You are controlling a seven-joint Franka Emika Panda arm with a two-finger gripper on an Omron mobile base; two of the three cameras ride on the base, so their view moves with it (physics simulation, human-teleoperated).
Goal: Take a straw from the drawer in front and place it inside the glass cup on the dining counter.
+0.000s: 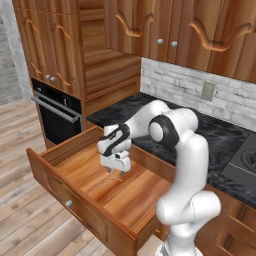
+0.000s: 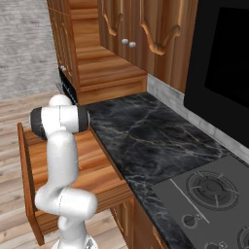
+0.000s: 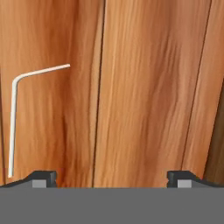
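- Hanging over the open drawer [image 1: 120, 195] at centre of the left base view: the hand [image 1: 114, 167], pointed down at the wood floor, fingers set wide apart with nothing between them.
- Straw [image 3: 15, 109]: thin pale stick with a bent end, lying flat on the drawer floor; at left of the hand view, long leg running up the frame, short leg turning toward the upper middle. It lies just beside the left fingertip [image 3: 41, 178], apart from both tips.
- Straw in the left base view: a faint line on the drawer floor just below the hand.
- Drawer: reddish-brown, pulled fully out at lower left of both base views; small round knob [image 1: 68, 203] on its front.
- Black marble countertop [image 2: 146, 141]: behind the drawer, white brick backing.
- Stovetop [image 2: 209, 194]: lower right of the right base view.
- Oven [image 1: 57, 112]: left of the left base view.
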